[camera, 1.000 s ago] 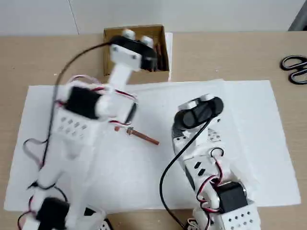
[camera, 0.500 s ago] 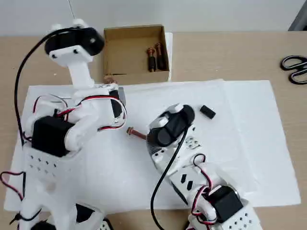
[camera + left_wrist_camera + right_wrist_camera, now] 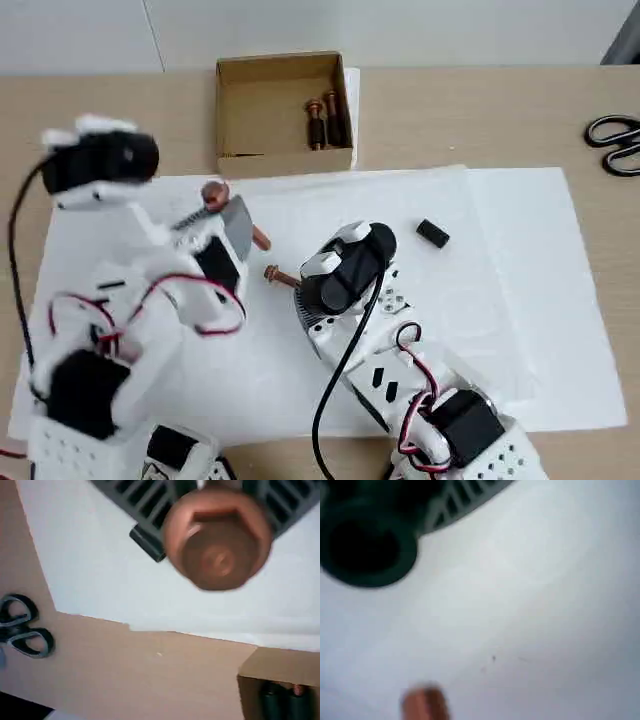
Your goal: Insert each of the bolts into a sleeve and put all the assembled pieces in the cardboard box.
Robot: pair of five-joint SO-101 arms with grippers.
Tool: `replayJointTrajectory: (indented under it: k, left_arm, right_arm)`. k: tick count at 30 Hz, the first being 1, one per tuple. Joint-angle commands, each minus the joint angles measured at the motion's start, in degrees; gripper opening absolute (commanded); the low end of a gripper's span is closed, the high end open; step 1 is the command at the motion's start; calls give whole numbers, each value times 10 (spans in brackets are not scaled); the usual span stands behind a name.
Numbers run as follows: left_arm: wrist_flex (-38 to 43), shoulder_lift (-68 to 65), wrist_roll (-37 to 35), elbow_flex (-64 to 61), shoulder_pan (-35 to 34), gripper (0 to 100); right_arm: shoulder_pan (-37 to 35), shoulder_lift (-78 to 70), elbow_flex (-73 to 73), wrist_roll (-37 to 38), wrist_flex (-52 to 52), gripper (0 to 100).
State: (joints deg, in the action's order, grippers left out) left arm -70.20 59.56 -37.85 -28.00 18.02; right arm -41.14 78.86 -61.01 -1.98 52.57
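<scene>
Bolt (image 3: pixel 216 542) in L gripper (image 3: pixel 232 220), sleeve (image 3: pixel 432 233) on paper (image 3: pixel 510 300)

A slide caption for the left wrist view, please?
Fingers grip a copper bolt above white paper; sleeve, scissors and cardboard box lie beyond.

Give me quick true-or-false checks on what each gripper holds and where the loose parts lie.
The left gripper holds a copper bolt. True.
The cardboard box is empty. False: two assembled pieces lie in it.
The right gripper holds a dark sleeve. True.
The scissors lie on the white paper. False: they lie on the bare table beside it.
The spare sleeve is in the box. False: it lies on the paper.
</scene>
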Motion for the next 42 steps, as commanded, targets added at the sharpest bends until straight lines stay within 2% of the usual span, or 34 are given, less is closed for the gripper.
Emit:
replayJointTrajectory:
  k: [1, 12, 19, 30, 37, 42]
  left_arm:
    - [45, 61, -3, -66, 24, 6]
    - [47, 76, -1, -93, 55, 6]
    - [43, 73, -1, -53, 62, 6]
    - [-25, 72, 0, -36, 63, 6]
    - [-33, 73, -2, -40, 100, 6]
    - [-32, 72, -2, -41, 102, 6]
  right_arm:
    - [-18, -1, 26, -8, -13, 4]
    - [-37, -1, -30, -9, -17, 4]
    - [-36, -1, -74, -9, -17, 4]
    - [-35, -1, -74, -5, -63, 4]
    - [-36, -1, -66, -6, -65, 4]
    - [-37, -1, -60, -8, -65, 4]
